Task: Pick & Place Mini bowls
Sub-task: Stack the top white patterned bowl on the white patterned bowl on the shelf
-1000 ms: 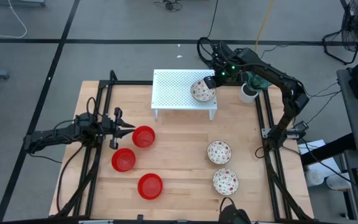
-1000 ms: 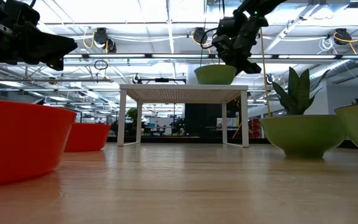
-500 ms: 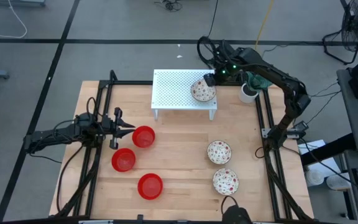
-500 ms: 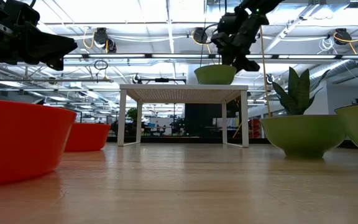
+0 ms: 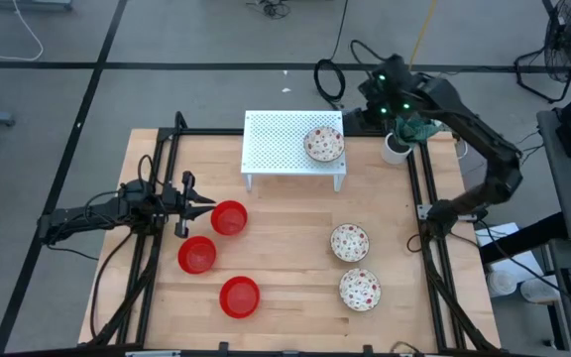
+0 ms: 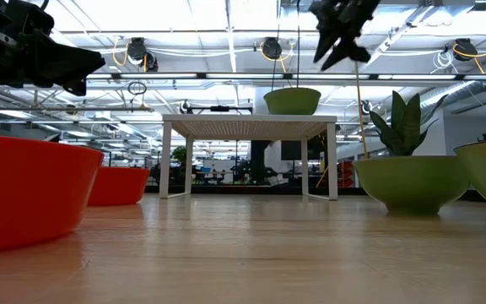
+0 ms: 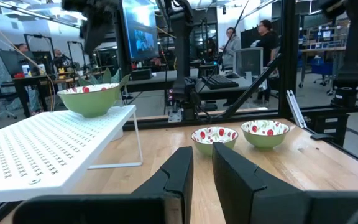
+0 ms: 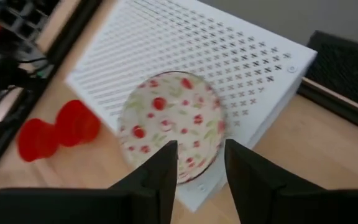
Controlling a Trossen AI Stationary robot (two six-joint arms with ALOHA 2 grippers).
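1 floral bowl [image 5: 324, 144] sits on the white rack [image 5: 281, 144], right end. Right gripper [image 5: 367, 111] hangs above and beside it, fingers apart, holding nothing. 2 more floral bowls [image 5: 349, 241] sit on the table's right side, 3 red bowls [image 5: 229, 217] on the left by the left gripper [image 5: 206, 203], nearly closed and empty.

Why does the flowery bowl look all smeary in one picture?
In the right wrist view the patterned bowl on the white rack is smeared by motion blur; in the high view the same bowl looks crisp; in the low view ceiling lights glare behind it.
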